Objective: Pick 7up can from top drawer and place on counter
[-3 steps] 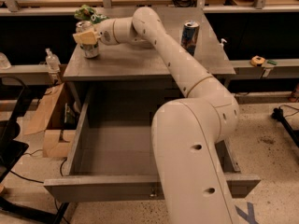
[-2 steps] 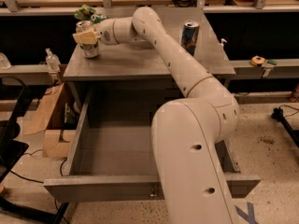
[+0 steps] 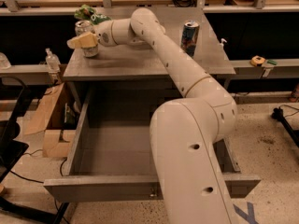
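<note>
**7up Can Released at the Counter's Far Left Corner; Withdrawal Outstanding**

The 7up can (image 3: 85, 28) is found on the counter (image 3: 140, 65), at about ten o'clock of the tabletop, near its back-left corner. Its base appears to be set on the grey surface. The can is stood between the gripper's opened fingers: one tan finger (image 3: 79, 41) is laid across its front, the other is hidden behind it. The gripper is reached there by the white arm (image 3: 187, 78), stretched from five o'clock across the cabinet.

At twelve o'clock of the can, just beside it, a green packet (image 3: 92, 14) is seen. A taller blue can (image 3: 189, 36) is stood upright at about two o'clock of the counter, well apart from the 7up can.

At six o'clock the top drawer (image 3: 112, 186) is pulled fully out, and no can is seen in the part not covered by the arm.

The lift from the drawer and the carry are judged complete. What is left is judged to be small: the gripper to be drawn clear without the can being tipped.
</note>
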Robot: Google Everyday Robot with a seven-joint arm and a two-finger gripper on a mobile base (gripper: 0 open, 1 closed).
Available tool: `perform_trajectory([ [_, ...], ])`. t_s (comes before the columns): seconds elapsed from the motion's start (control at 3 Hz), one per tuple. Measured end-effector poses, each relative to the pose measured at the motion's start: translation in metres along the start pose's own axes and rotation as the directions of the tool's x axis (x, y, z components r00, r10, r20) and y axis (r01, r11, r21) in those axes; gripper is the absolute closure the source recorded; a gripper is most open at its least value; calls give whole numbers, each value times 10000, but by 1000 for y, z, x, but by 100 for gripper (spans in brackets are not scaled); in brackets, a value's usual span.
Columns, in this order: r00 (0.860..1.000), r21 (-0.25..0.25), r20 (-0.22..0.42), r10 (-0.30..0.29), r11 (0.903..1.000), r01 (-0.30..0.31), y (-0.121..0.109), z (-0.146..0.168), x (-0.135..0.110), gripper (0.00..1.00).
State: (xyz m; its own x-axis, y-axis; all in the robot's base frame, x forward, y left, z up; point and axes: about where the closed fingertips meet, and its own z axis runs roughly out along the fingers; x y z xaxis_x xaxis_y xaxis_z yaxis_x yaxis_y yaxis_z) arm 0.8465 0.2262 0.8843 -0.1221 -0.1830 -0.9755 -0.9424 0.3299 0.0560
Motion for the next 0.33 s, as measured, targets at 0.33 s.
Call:
perform_trajectory([
  [0.33,10000,0,0,0,10000,0,0,0,0,0],
])
